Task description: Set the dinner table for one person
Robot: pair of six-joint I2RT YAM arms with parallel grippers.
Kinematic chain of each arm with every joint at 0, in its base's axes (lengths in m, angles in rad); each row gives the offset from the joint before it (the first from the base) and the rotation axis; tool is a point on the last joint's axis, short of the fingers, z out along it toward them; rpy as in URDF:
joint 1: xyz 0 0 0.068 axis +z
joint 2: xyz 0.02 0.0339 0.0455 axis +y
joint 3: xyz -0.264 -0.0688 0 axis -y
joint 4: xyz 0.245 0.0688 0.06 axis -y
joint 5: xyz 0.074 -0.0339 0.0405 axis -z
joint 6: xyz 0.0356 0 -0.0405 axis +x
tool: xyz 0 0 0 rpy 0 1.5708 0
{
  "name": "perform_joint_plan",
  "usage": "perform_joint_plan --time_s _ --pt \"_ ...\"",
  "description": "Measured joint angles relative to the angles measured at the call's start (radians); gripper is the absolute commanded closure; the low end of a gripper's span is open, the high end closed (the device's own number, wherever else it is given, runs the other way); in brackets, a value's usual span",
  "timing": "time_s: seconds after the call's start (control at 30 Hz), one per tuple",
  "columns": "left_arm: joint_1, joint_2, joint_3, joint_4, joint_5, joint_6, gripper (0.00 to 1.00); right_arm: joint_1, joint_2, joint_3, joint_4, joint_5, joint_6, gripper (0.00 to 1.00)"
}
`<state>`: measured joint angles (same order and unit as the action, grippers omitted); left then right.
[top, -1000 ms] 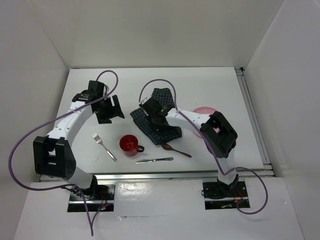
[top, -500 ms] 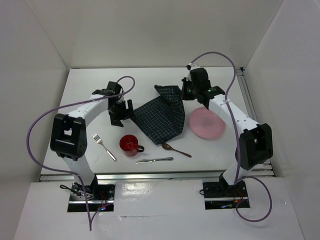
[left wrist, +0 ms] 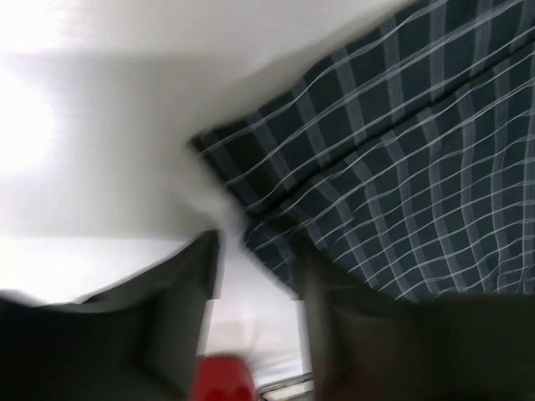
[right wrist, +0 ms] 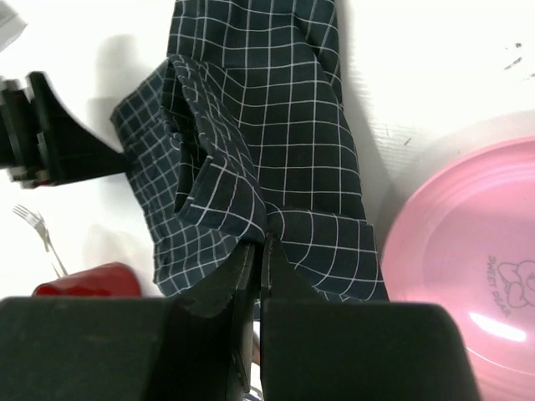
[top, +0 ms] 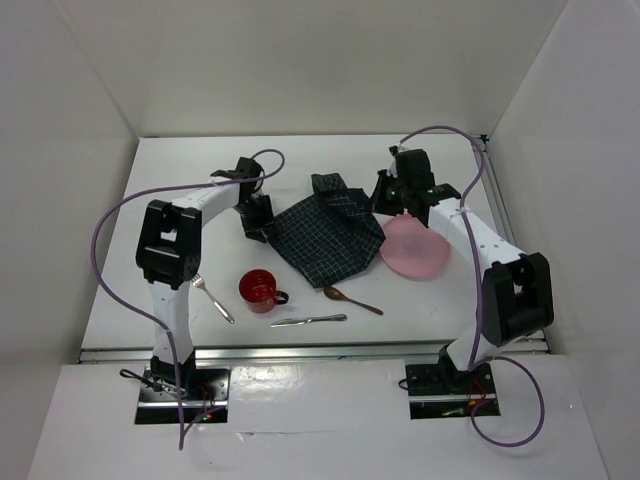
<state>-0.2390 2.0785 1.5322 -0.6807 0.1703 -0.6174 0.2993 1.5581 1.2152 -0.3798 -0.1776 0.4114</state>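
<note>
— Scanning the tabletop [top: 180, 170] from above: which way does it run?
— Its long axis goes left to right across the view, and the short sides lead away from the arm bases. It lies flat beneath both claws and carries everything.
— Leftmost?
— A fork [top: 210, 295] toward the front, then a red cup [top: 258, 288], with a knife [top: 308, 320] closer to the front edge. Farther back, the left claw [top: 259, 218] sits low over the tabletop at the left corner of the checked cloth [top: 325, 240]. Its wrist view is blurred. The fingers [left wrist: 167, 301] stand apart, with bare tabletop and the cloth's edge showing between them, and they grip nothing.
— And the cloth?
— Rumpled, mid-tabletop, with a spoon [top: 352, 299] just beside its near corner.
— The right side?
— The right claw [top: 385, 198] hangs over the cloth's right edge, jaws nearly together, pinching a fold of it. A pink plate [top: 415, 248] lies on the tabletop just to that claw's right.
</note>
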Motion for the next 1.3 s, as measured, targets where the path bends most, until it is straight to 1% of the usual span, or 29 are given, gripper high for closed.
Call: perform_joint_plan --time_s 0.03,0.13,0.17,0.2,0.23,0.37,0.5,0.73,0.87,0.9,0.93,0.97,1.0,1.03,1.1,1.13,1.2,1.27,1.3 --pt "-0.002 0.015 0.020 -0.001 0.006 -0.006 0.60 -0.001 -0.003 0.000 0.002 -0.005 0.000 1.00" --pt "-0.006 0.055 0.063 0.008 0.021 -0.021 0.73 -0.004 -0.006 0.000 0.007 -0.019 0.003 1.00" --pt "-0.006 0.064 0.072 0.010 0.030 -0.021 0.87 -0.007 -0.006 -0.001 0.008 -0.024 0.005 1.00" --pt "-0.006 0.073 0.080 0.010 0.040 -0.026 0.97 -0.009 -0.006 -0.002 0.012 -0.028 0.008 1.00" --pt "-0.006 0.080 0.091 0.007 0.051 -0.035 1.00 -0.013 -0.006 -0.005 0.016 -0.033 0.011 1.00" --pt "-0.003 0.109 0.145 -0.018 0.058 -0.041 1.00 -0.024 -0.007 -0.010 0.021 -0.051 0.015 1.00" --pt "0.021 0.119 0.222 -0.068 0.023 -0.034 1.00 -0.029 -0.009 -0.011 0.020 -0.074 0.017 1.00" --pt "0.180 0.074 0.445 -0.165 0.023 0.010 1.00 -0.029 -0.074 -0.017 0.036 -0.114 0.055 1.00" --pt "0.236 0.065 0.608 -0.188 0.022 0.015 1.00 -0.011 -0.114 -0.047 0.073 -0.099 0.132 0.99" --pt "0.237 0.075 0.652 -0.202 0.022 0.014 1.00 0.002 -0.117 -0.061 0.078 -0.083 0.160 0.91" --pt "0.236 0.087 0.688 -0.205 0.023 0.014 1.00 0.017 -0.119 -0.079 0.082 -0.064 0.187 0.80" --pt "0.232 0.108 0.724 -0.203 0.023 0.011 1.00 0.036 -0.119 -0.100 0.081 -0.047 0.216 0.48" --pt "0.228 0.130 0.752 -0.202 0.023 0.010 1.00 0.057 -0.118 -0.124 0.079 -0.032 0.241 0.36" --pt "0.224 0.157 0.775 -0.201 0.023 0.009 0.70 0.078 -0.118 -0.148 0.074 -0.013 0.258 0.30" --pt "0.219 0.225 0.801 -0.196 0.025 0.008 0.45 0.110 -0.118 -0.185 0.051 0.021 0.297 0.28" --pt "0.216 0.258 0.806 -0.196 0.031 0.011 0.23 0.126 -0.118 -0.198 0.036 0.035 0.309 0.28" --pt "0.212 0.315 0.811 -0.205 0.045 0.013 0.14 0.146 -0.119 -0.210 0.008 0.069 0.325 0.32" --pt "0.211 0.344 0.797 -0.220 0.054 0.016 0.14 0.158 -0.126 -0.210 -0.017 0.106 0.328 0.43" --pt "0.211 0.346 0.785 -0.227 0.055 0.019 0.14 0.161 -0.133 -0.210 -0.026 0.124 0.327 0.47"
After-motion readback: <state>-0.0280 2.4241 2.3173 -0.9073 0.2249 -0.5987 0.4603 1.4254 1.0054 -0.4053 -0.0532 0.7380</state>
